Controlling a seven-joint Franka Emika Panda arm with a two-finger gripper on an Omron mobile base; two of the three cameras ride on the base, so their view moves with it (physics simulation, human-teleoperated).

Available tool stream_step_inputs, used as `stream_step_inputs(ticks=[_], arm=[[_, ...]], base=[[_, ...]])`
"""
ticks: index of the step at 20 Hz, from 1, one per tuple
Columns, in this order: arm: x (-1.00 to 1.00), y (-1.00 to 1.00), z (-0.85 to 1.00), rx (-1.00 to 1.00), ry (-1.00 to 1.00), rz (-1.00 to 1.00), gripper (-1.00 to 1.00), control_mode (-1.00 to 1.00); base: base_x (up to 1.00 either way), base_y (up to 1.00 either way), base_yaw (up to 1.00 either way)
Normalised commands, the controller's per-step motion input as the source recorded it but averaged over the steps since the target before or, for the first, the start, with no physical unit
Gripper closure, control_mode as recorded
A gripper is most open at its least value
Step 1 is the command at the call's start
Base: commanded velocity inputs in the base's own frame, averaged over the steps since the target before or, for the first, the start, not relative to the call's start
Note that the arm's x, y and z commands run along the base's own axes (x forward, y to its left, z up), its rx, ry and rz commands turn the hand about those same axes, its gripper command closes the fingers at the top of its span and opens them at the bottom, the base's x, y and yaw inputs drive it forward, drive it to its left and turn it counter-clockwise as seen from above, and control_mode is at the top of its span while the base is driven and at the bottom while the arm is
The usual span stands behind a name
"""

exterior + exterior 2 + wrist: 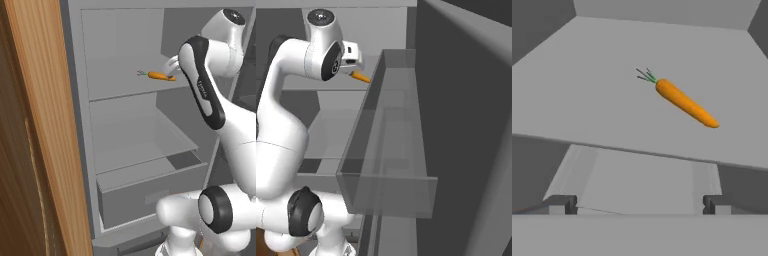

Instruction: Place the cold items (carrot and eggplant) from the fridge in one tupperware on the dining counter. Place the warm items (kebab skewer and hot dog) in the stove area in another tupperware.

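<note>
Hand view: carrot [684, 102] lying flat on the upper fridge shelf [587, 100], green top toward the back, tip toward the front edge. Claw [639, 204] spread wide open, holding nothing, hanging in front of the shelf, apart from the carrot. Left base view: lower shelf [135, 145] and drawer [145, 192] below.

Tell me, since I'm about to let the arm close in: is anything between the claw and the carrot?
Nothing visible. In the hand view the carrot lies alone on the fridge shelf, ahead of the open claw, with bare shelf between them. The left base view shows the same carrot near the hand, no other item beside it.
</note>
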Motion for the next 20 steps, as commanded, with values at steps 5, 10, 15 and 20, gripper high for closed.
stream_step_inputs(ticks=[5,10,15,20], arm=[[0.84,-0.19,-0.1,0.0,0.14,0.16,-1.0,-1.0],[0.73,-0.07,-0.31,0.0,0.08,0.15,-1.0,-1.0],[0.75,-0.01,-0.26,0.0,0.15,0.12,-1.0,-1.0],[0.71,0.0,-0.19,0.0,0.06,0.1,-1.0,-1.0]], base=[[0.0,0.0,0.0],[0.0,0.0,0.0],[0.0,0.0,0.0],[0.0,0.0,0.0]])
